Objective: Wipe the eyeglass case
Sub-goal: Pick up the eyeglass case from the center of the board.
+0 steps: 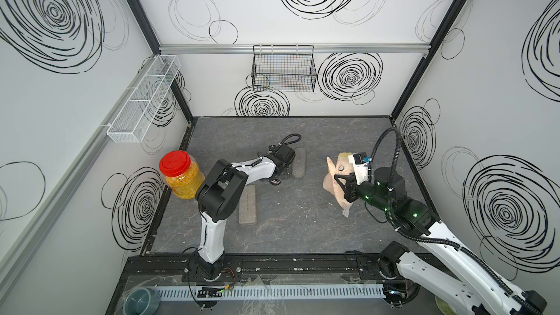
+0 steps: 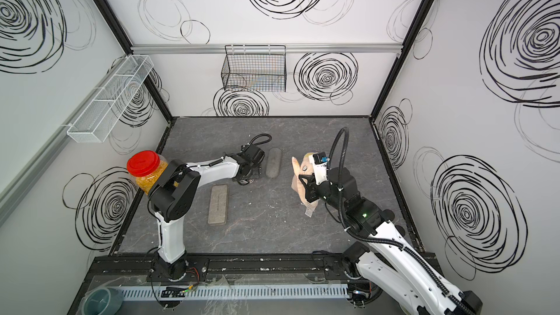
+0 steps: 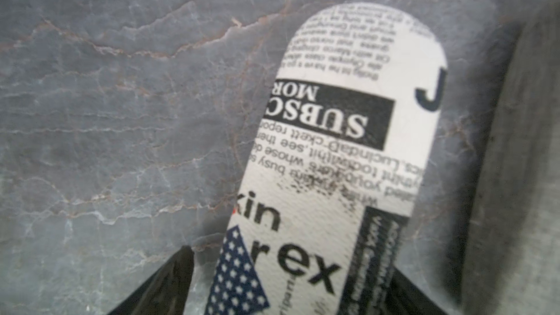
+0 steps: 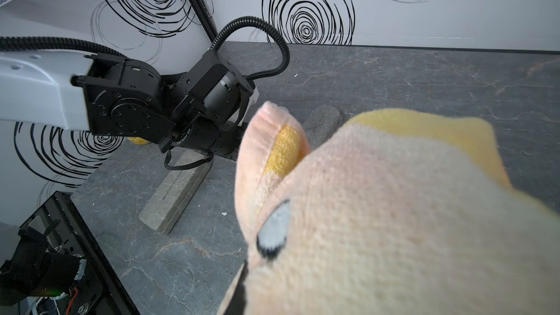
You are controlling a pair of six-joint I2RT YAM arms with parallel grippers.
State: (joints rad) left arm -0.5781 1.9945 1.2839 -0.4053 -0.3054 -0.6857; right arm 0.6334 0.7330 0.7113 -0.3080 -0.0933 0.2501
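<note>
On the grey marbled table (image 3: 121,116) lies a newspaper-print eyeglass case (image 3: 333,162), the left gripper (image 3: 292,263) low and wide around it, the right gripper (image 1: 341,187) pinching a cloth (image 4: 394,207).

A newspaper-print eyeglass case (image 3: 333,162) reads "SUBSC" and "MOR" in white on black, plus "kin", "ex" and "J".

3 cases: oval case (image 1: 298,163), rectangular case (image 1: 248,207), newsprint case (image 3: 333,162). 1 cloth (image 4: 394,207), 1 jar (image 1: 181,177), 2 baskets: white basket (image 1: 142,101), black basket (image 1: 283,68).
</note>
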